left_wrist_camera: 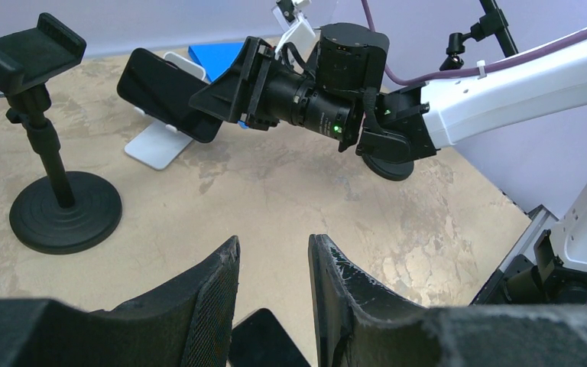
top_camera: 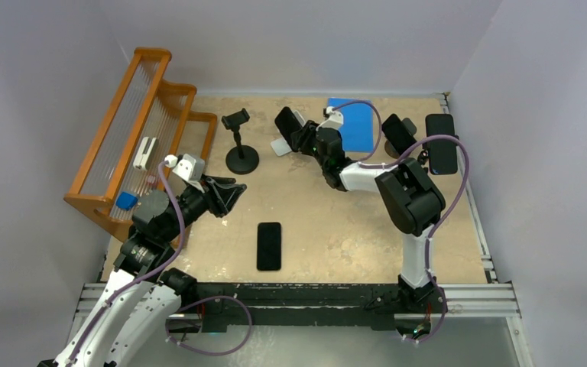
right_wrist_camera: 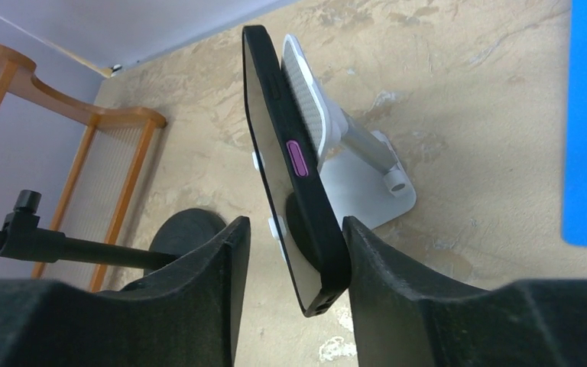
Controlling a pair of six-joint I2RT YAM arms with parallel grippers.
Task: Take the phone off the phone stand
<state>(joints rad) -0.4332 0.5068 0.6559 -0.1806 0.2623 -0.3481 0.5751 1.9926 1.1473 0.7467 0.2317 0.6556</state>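
A black phone (top_camera: 287,121) leans on a white stand (top_camera: 280,147) at the back middle of the table. In the right wrist view the phone (right_wrist_camera: 290,160) stands edge-on against the stand (right_wrist_camera: 351,164). My right gripper (right_wrist_camera: 296,229) is open around the phone's lower end. Its right finger touches the phone's back and its left finger is apart from the screen. The left wrist view shows the same phone (left_wrist_camera: 164,92) with the right gripper (left_wrist_camera: 222,92) at it. My left gripper (left_wrist_camera: 274,248) is open and empty above the table.
A second black phone (top_camera: 269,245) lies flat at the front middle. A black clamp stand (top_camera: 241,157) is left of the white stand. A wooden rack (top_camera: 141,138) lines the left side. A blue pad (top_camera: 355,122) and another mounted phone (top_camera: 442,143) are at the back right.
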